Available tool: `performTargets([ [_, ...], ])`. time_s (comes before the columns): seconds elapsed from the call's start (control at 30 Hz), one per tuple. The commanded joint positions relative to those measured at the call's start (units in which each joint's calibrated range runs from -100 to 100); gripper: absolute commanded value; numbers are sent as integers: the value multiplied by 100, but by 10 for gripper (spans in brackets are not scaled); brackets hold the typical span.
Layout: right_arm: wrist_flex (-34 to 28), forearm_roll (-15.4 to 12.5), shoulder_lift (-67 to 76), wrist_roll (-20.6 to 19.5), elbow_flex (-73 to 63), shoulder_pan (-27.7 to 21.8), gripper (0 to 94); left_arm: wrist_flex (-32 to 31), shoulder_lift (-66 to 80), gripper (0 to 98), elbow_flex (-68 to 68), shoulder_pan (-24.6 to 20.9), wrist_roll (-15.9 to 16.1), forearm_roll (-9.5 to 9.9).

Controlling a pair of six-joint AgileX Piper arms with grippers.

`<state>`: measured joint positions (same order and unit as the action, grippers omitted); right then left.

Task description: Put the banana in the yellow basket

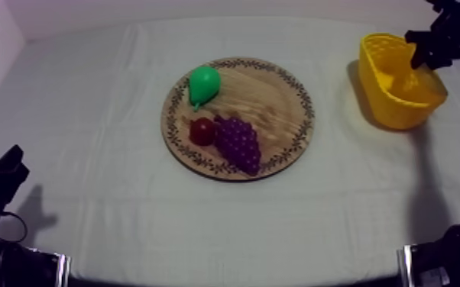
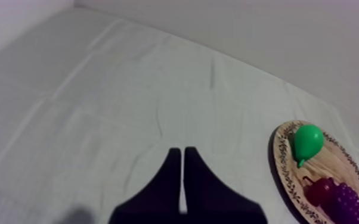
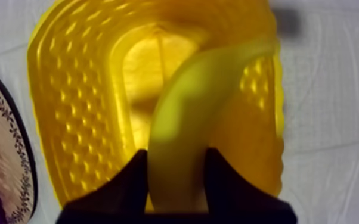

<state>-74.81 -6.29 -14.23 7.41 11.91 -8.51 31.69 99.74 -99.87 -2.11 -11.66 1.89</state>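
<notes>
The right fingers (image 1: pixel 425 52) are hovering over the yellow basket (image 1: pixel 392 103) at the far right of the counter (image 1: pixel 88 122), clamping the banana (image 3: pixel 182 113) across its width, its free end pointing down into the basket. It is looking like a light, stiff, smooth toy, likely to swivel in a narrow pinch; mid-body is probably the steadiest hold. The left fingers (image 2: pixel 175 167) are lying pressed together, empty, at the near left.

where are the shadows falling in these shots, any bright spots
Top view: the yellow basket throws a shadow on the cloth toward the wooden board, and the left gripper casts one beside itself. Left wrist view: a faint dark patch lies on the cloth by the shut fingers. Right wrist view: the basket's floor glows brightest, behind the banana held in the right gripper.
</notes>
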Motion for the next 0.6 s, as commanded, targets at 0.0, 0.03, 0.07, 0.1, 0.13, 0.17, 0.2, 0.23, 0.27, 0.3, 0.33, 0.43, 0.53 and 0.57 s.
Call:
performTargets([
  [0.0,74,14,-1,-4,30,20,245,-1,0,1,-2,-3,1,-1],
  [0.03,130,17,-9,-8,52,31,246,-1,0,1,-2,-3,1,-1],
  [0.07,199,20,-20,-10,75,42,248,-1,0,1,-2,-3,1,-1],
  [0.1,281,21,-38,-13,94,58,251,-1,0,1,-2,-3,1,-1],
  [0.13,368,24,-60,-18,110,71,252,-1,0,1,-2,-3,1,-1],
  [0.17,450,27,-87,-23,125,84,254,-1,0,1,-2,-3,1,-1],
  [0.2,527,33,-115,-30,136,101,255,-1,0,1,-2,-3,1,-1],
  [0.23,595,39,-145,-39,143,117,258,-1,0,1,-2,-3,1,-1],
  [0.27,655,45,-174,-46,145,130,260,-1,0,1,-2,-3,1,-1],
  [0.3,709,50,-204,-53,143,142,262,-1,0,1,-2,-3,1,-1],
  [0.33,752,51,-233,-57,135,155,264,-1,0,1,-2,-3,1,-1],
  [0.43,833,55,-323,-66,75,193,274,-1,0,1,-2,-3,1,-1],
  [0.53,871,55,-411,-79,-29,221,299,-1,0,1,-2,-3,1,-1],
  [0.57,877,53,-436,-86,-63,226,311,-1,0,1,-2,-3,1,-1],
])
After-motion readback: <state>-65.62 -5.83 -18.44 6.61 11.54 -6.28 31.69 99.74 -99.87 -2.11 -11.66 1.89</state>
